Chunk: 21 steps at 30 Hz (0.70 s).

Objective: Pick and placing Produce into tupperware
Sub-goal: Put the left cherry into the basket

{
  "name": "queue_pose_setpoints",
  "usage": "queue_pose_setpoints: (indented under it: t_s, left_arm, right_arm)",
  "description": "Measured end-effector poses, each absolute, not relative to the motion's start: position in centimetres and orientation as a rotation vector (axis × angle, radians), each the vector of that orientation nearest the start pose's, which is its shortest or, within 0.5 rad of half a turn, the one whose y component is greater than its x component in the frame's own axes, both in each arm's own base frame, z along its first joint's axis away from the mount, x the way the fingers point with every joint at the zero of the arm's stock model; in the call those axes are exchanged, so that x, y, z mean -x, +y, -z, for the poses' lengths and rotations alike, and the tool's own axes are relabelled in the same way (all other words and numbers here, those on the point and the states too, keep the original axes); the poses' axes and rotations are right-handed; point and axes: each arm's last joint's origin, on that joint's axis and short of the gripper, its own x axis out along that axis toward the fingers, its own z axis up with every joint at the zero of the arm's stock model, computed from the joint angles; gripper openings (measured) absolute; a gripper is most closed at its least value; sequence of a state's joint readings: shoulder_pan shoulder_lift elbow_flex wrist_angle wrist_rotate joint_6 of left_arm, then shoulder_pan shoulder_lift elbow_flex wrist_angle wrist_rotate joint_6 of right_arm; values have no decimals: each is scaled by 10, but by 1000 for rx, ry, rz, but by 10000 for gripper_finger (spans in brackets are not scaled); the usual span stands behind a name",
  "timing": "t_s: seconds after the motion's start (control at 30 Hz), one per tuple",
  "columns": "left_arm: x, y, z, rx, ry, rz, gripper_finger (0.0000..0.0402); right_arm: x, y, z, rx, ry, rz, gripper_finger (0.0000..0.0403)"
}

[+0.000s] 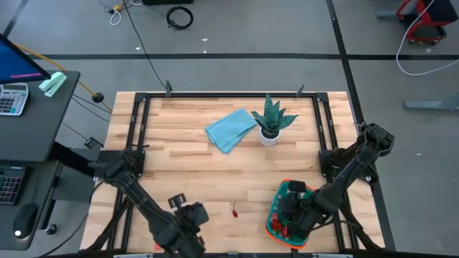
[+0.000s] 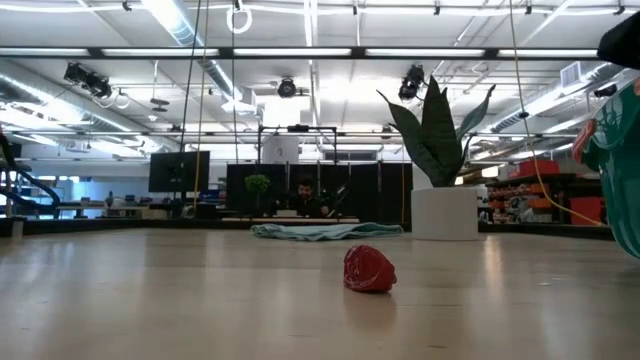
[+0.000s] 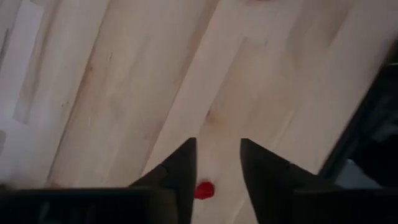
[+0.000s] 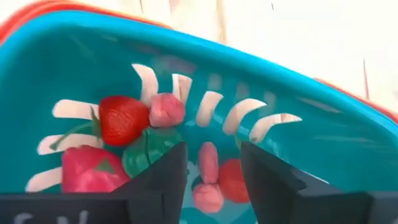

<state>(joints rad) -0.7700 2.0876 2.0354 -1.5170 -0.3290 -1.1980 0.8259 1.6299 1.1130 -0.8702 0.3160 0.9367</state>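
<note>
Hovering with parted, empty fingers, the right gripper [image 4: 212, 163] sits over the teal slotted plastic tupperware [image 4: 348, 134]; toy strawberry [image 4: 122, 118] beneath.

Left gripper [image 3: 217, 163] open above a small red produce piece [image 3: 203, 190].

No writing, label, brand or number can be read anywhere. The calculator [image 1: 13, 98] on the desk beside the table has keys too small to make out, and pale marks on the housing at the edge of the right wrist view are too blurred to read.
</note>
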Motion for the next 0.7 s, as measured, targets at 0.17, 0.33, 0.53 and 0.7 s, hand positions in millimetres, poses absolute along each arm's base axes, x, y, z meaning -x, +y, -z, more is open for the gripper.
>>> queue_pose_setpoints:
  t_s: [0.17,0.33,0.53,0.7]
  left_arm:
    - [-297,-282,-258,161,1359,-470,194]
    - [-293,-290,-239,156,1509,-493,230]
    - [-278,-299,-224,203,1553,-586,226]
    - [-249,-301,-210,264,1571,-761,213]
  right_arm:
    - [-211,215,-213,-67,1191,118,165]
    - [-212,216,-216,-72,1184,111,163]
    - [-212,216,-216,-19,1187,77,162]
    - [-212,216,-217,44,1189,36,162]
